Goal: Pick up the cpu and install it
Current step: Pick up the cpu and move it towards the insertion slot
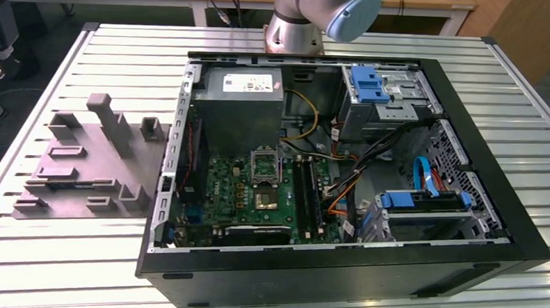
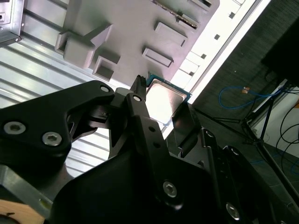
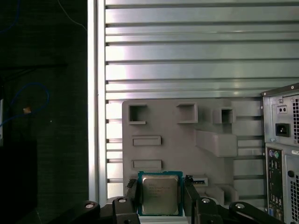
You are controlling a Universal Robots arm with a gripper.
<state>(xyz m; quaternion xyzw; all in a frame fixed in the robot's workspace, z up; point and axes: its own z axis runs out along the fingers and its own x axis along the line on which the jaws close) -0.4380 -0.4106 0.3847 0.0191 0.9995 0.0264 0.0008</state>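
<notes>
Now, claw [image 3: 160, 196]: closed on 2 edges of the cpu [image 3: 160, 190], held aloft.
Risk: thin edge pinch; any slip or tilt drops it.

Exterior view: bright, even light; soft shade inside computer case [image 1: 506, 206]. Second wrist view: white glare on cpu [image 2: 163, 100] and table [image 2: 219, 46] edge; floor [image 2: 252, 60] dark. First wrist view: banded table sheen.

Arm [image 1: 297, 19] rises steeply from its base, leaving the exterior view; gripper [image 3: 161, 198] seen in both wrist views, aimed downward, two black fingers [image 2: 142, 112] clamped on opposite edges of the cpu [image 3: 160, 193].
</notes>
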